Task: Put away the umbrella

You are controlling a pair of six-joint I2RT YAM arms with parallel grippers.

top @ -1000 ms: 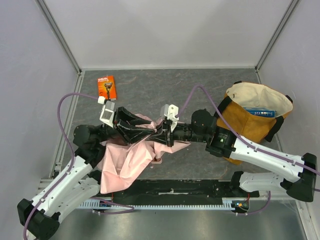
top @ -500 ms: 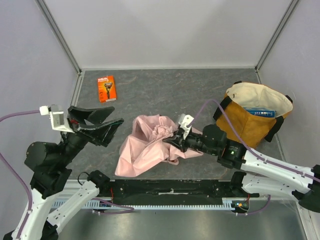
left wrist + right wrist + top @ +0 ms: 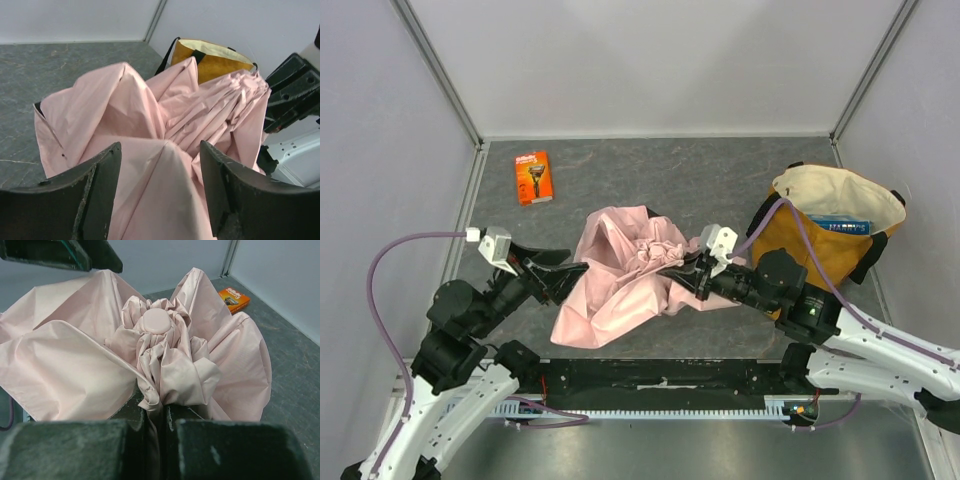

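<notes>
Top external view: the umbrella [image 3: 620,285] hangs crumpled above the table [image 3: 720,180]. The right tool [image 3: 688,272] pinches its right side, with the yellow tote bag [image 3: 825,245] just beyond. The left tool [image 3: 575,275] stands spread at its left edge.

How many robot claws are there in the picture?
2. The left gripper is open over the pink umbrella's left edge. The right gripper is shut on its bunched fabric, near the yellow tote bag. None seem hidden.
</notes>
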